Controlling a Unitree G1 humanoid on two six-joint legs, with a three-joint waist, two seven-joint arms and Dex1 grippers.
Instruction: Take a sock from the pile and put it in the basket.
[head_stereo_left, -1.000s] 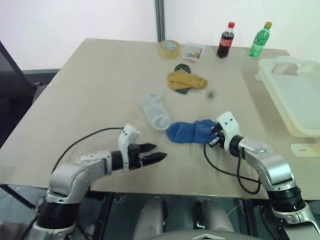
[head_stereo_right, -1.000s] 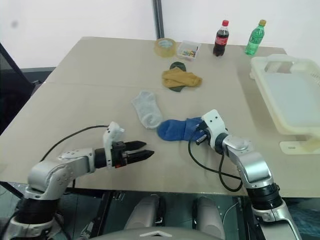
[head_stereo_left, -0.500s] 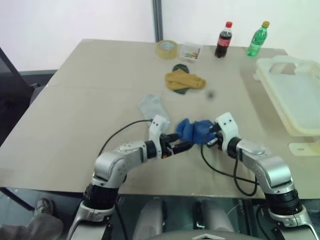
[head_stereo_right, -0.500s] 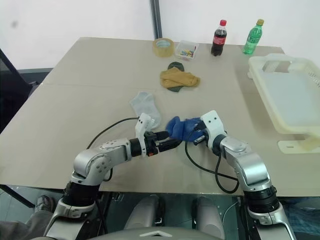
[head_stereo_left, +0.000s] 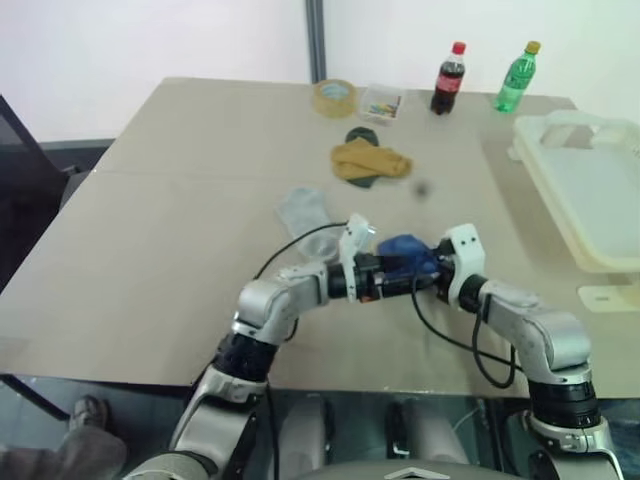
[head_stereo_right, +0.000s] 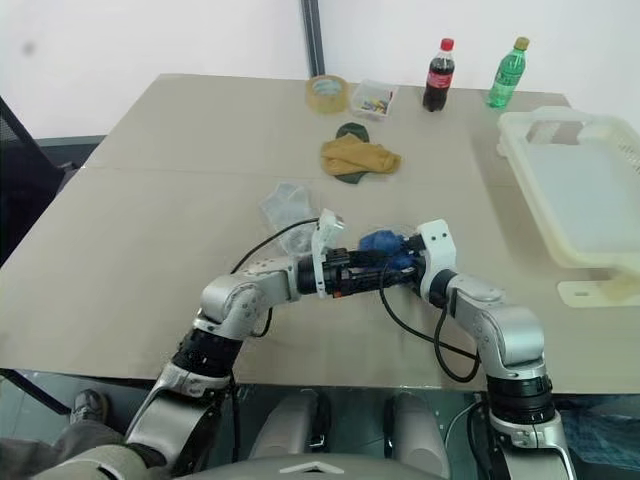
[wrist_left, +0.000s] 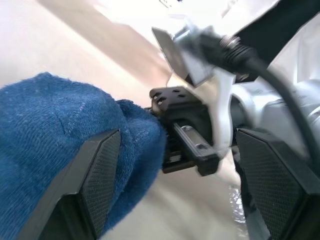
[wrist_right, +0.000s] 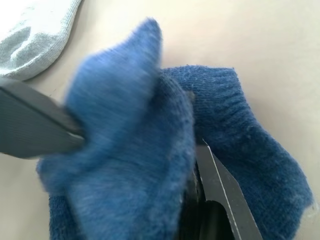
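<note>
Your right fingers (wrist_right: 210, 200) clench the blue sock (head_stereo_left: 405, 252); your left fingers (wrist_left: 100, 175) are spread around it, grey sock (head_stereo_left: 305, 210) just beside.

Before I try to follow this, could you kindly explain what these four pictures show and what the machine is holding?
This is a humanoid robot with two arms, each ending in a two-fingered tool. Two pictures come from cameras in its head, looking down over a tan table. The other two come from cameras on its wrists, looking along the fingers.

The right tool is shut on a blue sock, bunched up between the arms. The left tool is open, with its black fingers around the same sock.

On the table lie a pale grey sock and a mustard yellow sock over a dark green one. Further back are a tape roll, a small clear box and two bottles. The cream-white basket stands on the robot's right.
</note>
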